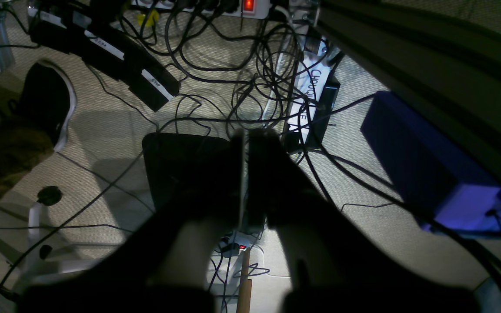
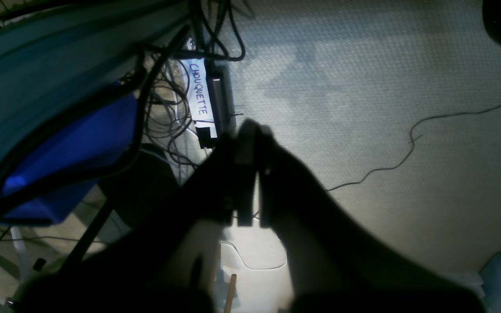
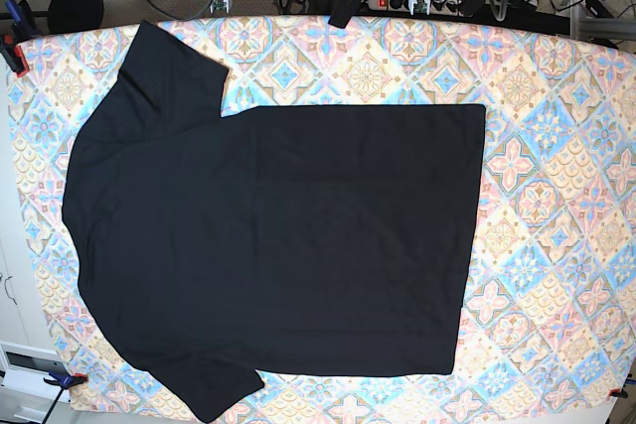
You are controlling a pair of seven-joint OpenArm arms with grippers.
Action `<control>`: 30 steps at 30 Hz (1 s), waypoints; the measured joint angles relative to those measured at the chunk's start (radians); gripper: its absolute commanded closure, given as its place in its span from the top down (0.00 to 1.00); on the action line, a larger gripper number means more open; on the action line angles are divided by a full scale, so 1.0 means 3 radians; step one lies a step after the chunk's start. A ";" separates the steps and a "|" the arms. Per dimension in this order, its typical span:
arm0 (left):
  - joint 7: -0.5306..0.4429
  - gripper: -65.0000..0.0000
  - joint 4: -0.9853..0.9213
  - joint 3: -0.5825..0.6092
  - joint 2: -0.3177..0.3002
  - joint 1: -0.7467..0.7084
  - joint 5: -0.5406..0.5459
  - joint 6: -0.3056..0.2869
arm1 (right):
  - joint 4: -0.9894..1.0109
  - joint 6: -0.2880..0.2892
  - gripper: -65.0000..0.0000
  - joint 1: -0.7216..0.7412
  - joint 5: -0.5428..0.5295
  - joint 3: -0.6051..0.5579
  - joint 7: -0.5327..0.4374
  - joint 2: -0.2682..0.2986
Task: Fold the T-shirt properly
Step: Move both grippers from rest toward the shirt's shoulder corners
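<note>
The T-shirt (image 3: 278,245) is lying spread flat on the patterned table (image 3: 556,196), ready for a first fold, while left gripper (image 1: 245,174) and right gripper (image 2: 250,174) are hanging pinched together, empty, over the floor

A patterned tablecloth (image 3: 556,196) is clipped by red clamps (image 3: 12,50). Tangled cables (image 1: 250,65), a lit power strip (image 1: 246,6) and a blue box (image 1: 424,165) are seen on carpet (image 2: 363,87).
</note>
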State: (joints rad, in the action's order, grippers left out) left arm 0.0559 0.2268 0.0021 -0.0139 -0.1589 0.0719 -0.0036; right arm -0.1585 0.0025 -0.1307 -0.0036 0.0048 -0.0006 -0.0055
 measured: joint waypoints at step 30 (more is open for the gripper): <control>0.0024 0.00 0.1097 0.0009 -0.0490 -0.1026 -0.0014 -0.0006 | -0.1157 0.0070 0.00 -0.1134 0.0000 -0.0003 -0.0020 0.0240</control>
State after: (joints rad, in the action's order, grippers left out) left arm 0.0631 0.5560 0.0048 -0.1608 -0.4667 0.0677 -0.0055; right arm -0.5056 0.0235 -0.4709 -0.0036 0.0040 -0.0067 0.0666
